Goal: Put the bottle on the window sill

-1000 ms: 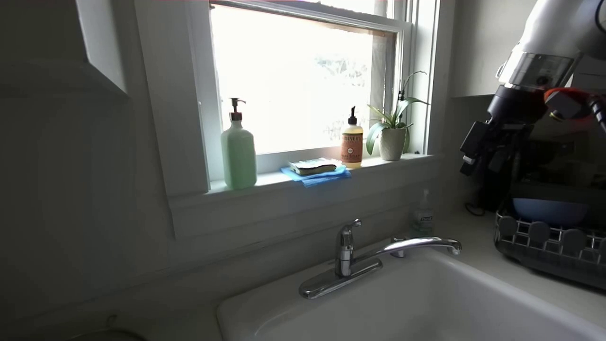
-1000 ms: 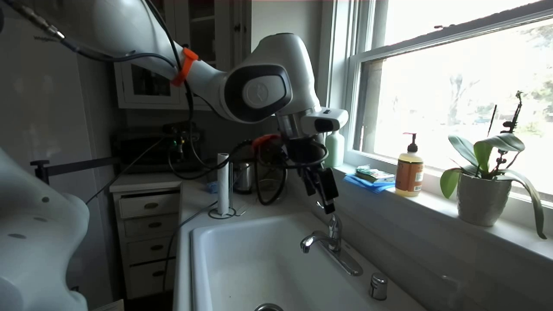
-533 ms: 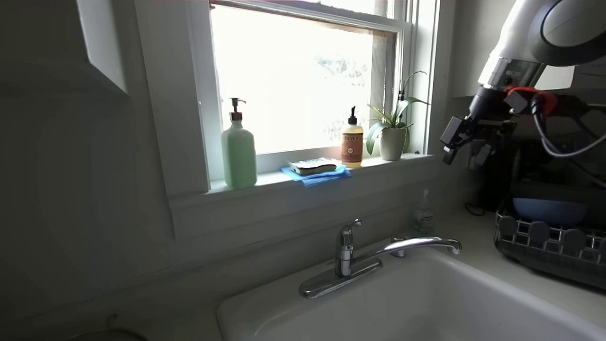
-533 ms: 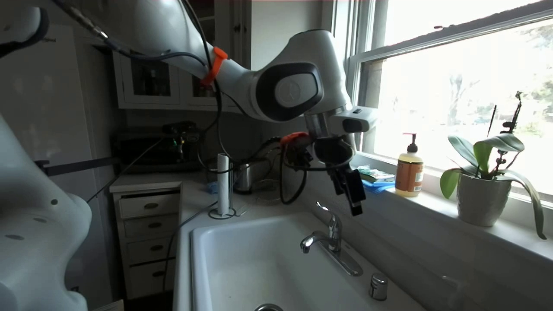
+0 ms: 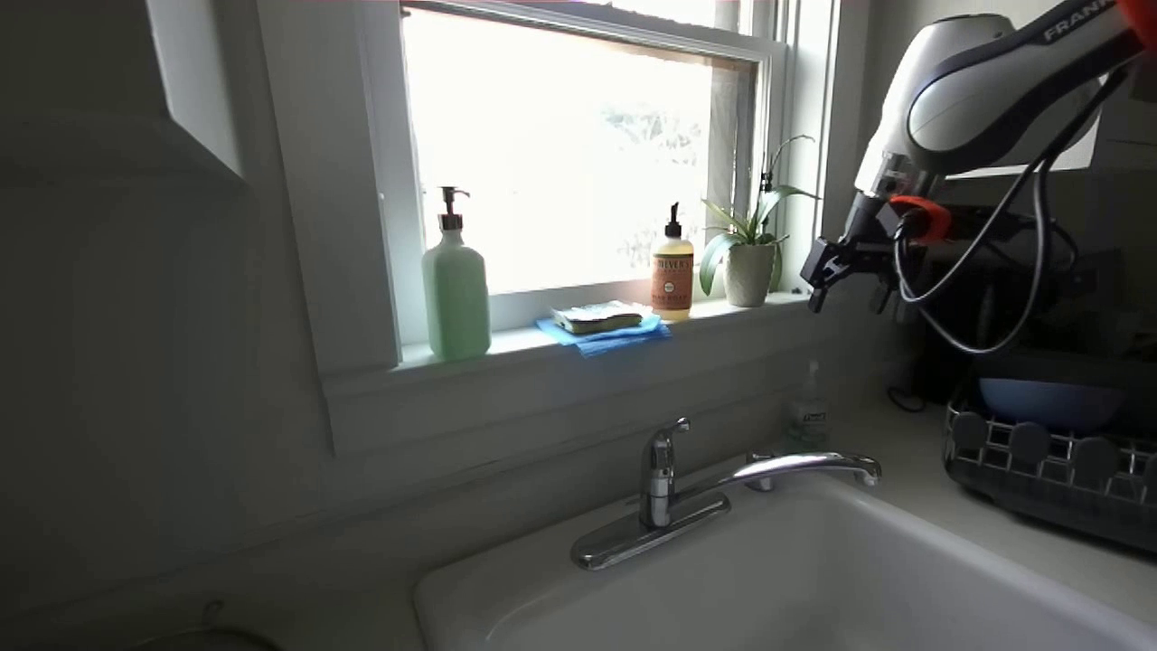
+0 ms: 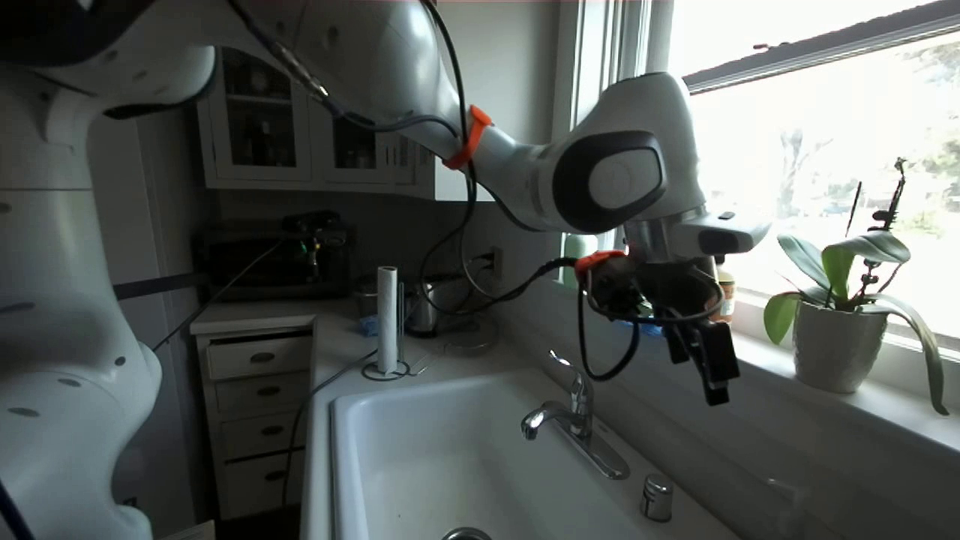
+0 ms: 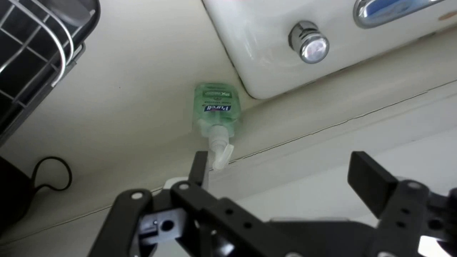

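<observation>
While the small green-tinted plastic pump bottle (image 7: 216, 110) stands upright on the pale countertop (image 7: 142, 92), the black two-fingered gripper (image 7: 285, 175) hangs above it, unclenched!

Look at that spread: the black fingertips (image 7: 373, 184) sit wide apart, pale wall (image 7: 296, 200) showing between them. From the wrist view, the bottle is just beside the corner of the glossy white sink (image 7: 260, 67), Purell label showing, its white pump head (image 7: 219, 139) off centre and near the finger at picture left. Over in an exterior view, the gripper is higher than the bottle, one finger overlapping the end of the long white-painted window sill (image 5: 517, 341); contact there, I cannot call. And up on that sill: a leafy potted plant (image 5: 749, 269), an orange-labelled amber bottle (image 5: 672, 280), a bright blue cloth (image 5: 624, 341) and a tall mint-green pump bottle (image 5: 459, 303).
</observation>
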Tool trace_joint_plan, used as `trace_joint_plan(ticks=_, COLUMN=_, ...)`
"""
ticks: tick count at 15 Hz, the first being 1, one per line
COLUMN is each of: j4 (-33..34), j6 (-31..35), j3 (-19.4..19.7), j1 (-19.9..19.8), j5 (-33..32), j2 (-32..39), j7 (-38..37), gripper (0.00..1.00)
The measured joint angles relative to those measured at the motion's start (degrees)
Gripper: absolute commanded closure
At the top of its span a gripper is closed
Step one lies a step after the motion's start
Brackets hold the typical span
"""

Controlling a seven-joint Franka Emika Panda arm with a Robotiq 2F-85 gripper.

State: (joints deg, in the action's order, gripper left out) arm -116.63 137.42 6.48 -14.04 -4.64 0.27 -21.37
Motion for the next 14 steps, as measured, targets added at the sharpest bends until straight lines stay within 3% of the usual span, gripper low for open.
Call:
trace_joint_plan(ticks=7, j4=11.5, j6=-0.2, j3=4.8, j1=0.0, j5=0.1, j2=12.3, j7=-0.1, gripper=0.00)
trace_joint_plan(ticks=14, j4=18.1, j6=-4.3, j3=6.8, j1=0.0, j5=0.5, j2=20.0, j7=-0.1, gripper=0.00)
